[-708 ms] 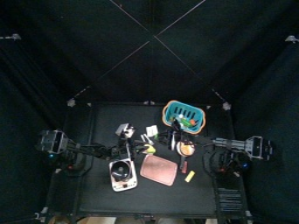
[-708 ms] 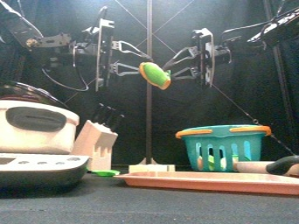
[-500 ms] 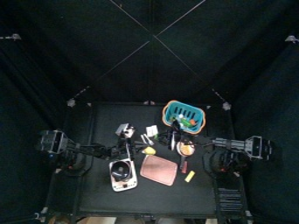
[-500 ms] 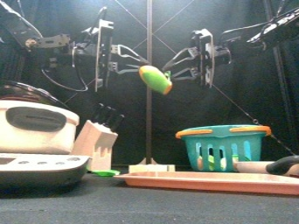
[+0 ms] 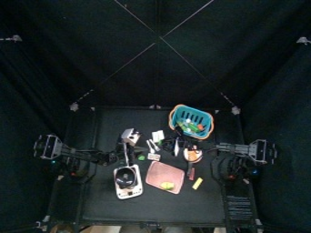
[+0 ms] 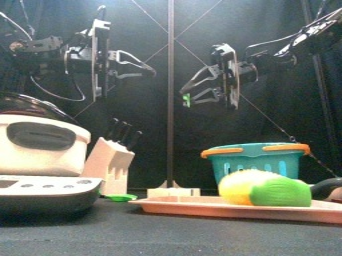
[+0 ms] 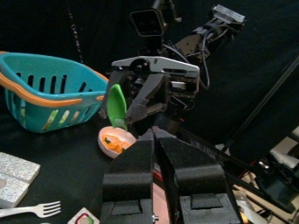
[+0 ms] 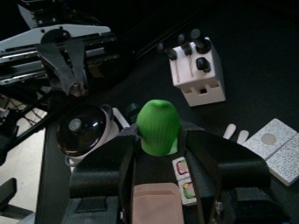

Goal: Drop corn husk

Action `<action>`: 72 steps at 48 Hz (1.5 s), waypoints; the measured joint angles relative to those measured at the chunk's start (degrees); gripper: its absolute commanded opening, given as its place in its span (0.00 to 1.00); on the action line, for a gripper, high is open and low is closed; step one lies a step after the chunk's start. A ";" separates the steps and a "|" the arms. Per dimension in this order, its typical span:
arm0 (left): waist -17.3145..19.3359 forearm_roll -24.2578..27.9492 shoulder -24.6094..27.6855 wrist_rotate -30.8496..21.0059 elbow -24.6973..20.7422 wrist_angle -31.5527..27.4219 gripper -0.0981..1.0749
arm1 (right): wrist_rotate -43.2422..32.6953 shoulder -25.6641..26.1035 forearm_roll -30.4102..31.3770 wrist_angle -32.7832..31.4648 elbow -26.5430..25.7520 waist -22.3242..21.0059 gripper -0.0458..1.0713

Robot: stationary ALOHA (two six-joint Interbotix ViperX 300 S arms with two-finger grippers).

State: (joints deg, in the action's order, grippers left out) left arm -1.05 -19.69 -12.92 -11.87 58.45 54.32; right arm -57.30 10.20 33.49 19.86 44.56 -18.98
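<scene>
Front view: the long flat brown board [image 6: 187, 207] lies along the table's front. The teal plastic basket [image 6: 254, 165] stands behind it, and a yellow-green corn cob [image 6: 267, 188] rests on the board's right part. High above, the right gripper [image 6: 193, 93] pinches the small green leafy corn husk [image 6: 195, 97] between its jaws. The left gripper [image 6: 144, 68] hangs apart from it, jaws shut, grasping nothing. Step in hand, as judged: release the husk. Best to spread the jaws fully and hold the wrist steady, so the scrap falls straight. A knife block and cutlery lie below, between the white cooker [image 6: 40, 140] and the basket. A light scrap may drift past the board's edge.
</scene>
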 measured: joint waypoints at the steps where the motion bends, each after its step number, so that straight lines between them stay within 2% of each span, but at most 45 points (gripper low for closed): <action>1: 0.00 0.44 -0.44 0.00 0.35 0.00 0.43 | 0.00 -0.44 0.00 0.00 -0.09 0.09 0.07; 12: 0.09 5.36 -6.24 -0.09 4.48 0.00 0.43 | -0.09 -6.59 0.09 -0.09 -3.69 2.46 0.07; 25: 0.26 12.04 -11.87 0.00 10.20 -0.88 0.43 | 0.26 -18.63 0.70 -1.41 -12.22 6.50 0.07; 33: 0.26 15.56 -14.94 0.00 12.48 -2.37 0.43 | 0.09 -24.96 1.41 -6.15 -17.67 7.91 0.09; 39: 0.35 15.73 -16.26 0.00 13.36 -3.08 0.43 | 0.18 -28.04 1.41 -10.37 -20.92 8.70 0.12; 47: 0.35 15.64 -16.52 0.00 13.71 -3.87 0.43 | 0.35 -30.94 1.93 -15.91 -25.14 9.49 0.22; 54: 0.35 15.64 -16.52 0.00 13.71 -4.31 0.43 | 0.35 -32.52 2.02 -18.46 -27.33 9.67 0.35; 64: 0.44 15.64 -16.52 0.00 13.71 -4.57 0.43 | 0.09 -33.05 1.93 -21.36 -27.95 10.02 0.57; 72: 0.44 15.64 -16.52 0.00 13.71 -4.83 0.43 | -0.09 -33.05 1.32 -23.73 -28.04 10.63 0.70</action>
State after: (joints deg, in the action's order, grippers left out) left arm -0.62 -4.04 -29.44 -11.87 72.16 49.48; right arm -57.39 -22.85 34.80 -3.87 16.52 -8.35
